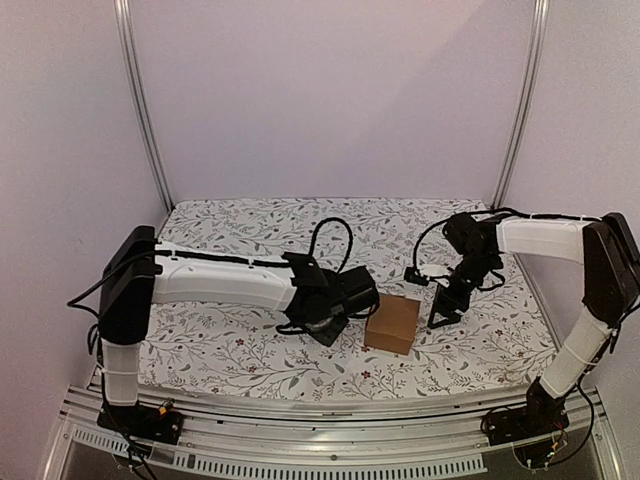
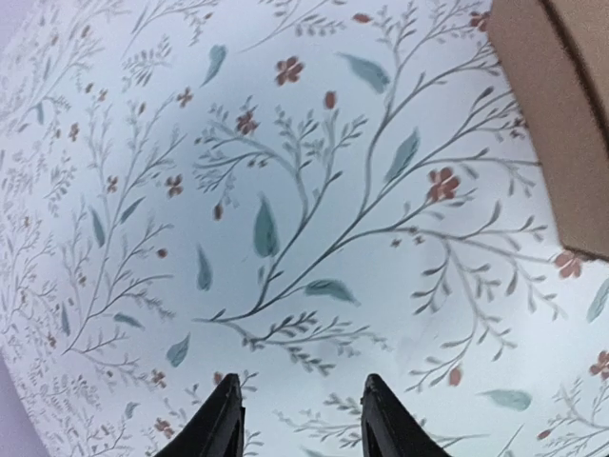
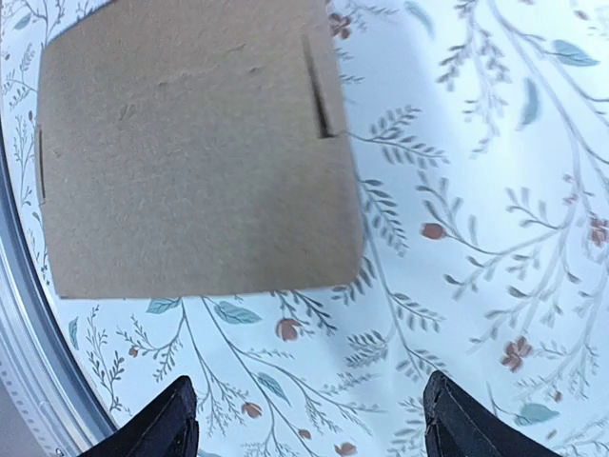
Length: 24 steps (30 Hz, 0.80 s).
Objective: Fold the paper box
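Your paper box (image 1: pixel 392 325) sits folded on the counter (image 1: pixel 230 350), between both arms.
Your left fingers (image 2: pixel 217 428) and right fingers (image 3: pixel 166 424) stand apart, empty; press any loose flap squarely and gently, without sliding it.

- the paper box (image 1: pixel 392 325) stands between left gripper (image 1: pixel 352 296) and right gripper (image 1: pixel 447 305), both near it, barring the straight way across.
- bare flowered cloth (image 1: pixel 250 350) behind the box and toward the near edge leaves room to pass.
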### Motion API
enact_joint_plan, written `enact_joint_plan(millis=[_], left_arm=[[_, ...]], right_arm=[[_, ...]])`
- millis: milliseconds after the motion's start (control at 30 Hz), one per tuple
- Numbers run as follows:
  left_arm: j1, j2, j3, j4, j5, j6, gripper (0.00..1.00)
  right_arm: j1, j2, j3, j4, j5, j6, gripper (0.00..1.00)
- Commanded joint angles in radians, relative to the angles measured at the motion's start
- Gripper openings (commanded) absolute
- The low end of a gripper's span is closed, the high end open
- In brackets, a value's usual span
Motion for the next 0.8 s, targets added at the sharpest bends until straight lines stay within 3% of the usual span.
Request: enact_joint_plan(millis=[0,67,167,267,367,533,667,767], left_arm=[[0.065,-0.204,-0.117,-0.071,-0.131,0.057,0.48],[0.093,-0.281,-0.147,-0.044,-0.16,0.097,0.58],[0.143,-0.385,-0.162,0.003,-0.21,0.152,0.73],[0.196,-0.483,-0.19,0.079,-0.233,0.234,0.97],[0.256,-0.591,-0.262,0.218,-0.229,0.323,1.0],[0.35,-0.78,-0.524,0.561,-0.163,0.401,0.99],[0.362,-0.855,-0.626,0.664,-0.15,0.415,0.99],[0.363,-0.839,-0.626,0.65,-0.165,0.421,1.0]], right_arm=[[-0.05,-0.148,0.056,-0.061,0.024,0.013,0.82],[-0.052,-0.207,0.064,-0.061,0.023,0.032,0.98],[-0.056,-0.3,0.109,-0.052,0.036,0.055,0.99],[-0.086,-0.378,0.137,0.061,0.077,0.159,0.99],[-0.12,-0.43,0.141,0.174,0.154,0.302,0.99],[-0.127,-0.436,0.161,0.269,0.507,0.456,0.99],[-0.127,-0.498,0.115,0.318,0.482,0.437,0.99],[-0.128,-0.53,0.107,0.341,0.467,0.417,0.99]])
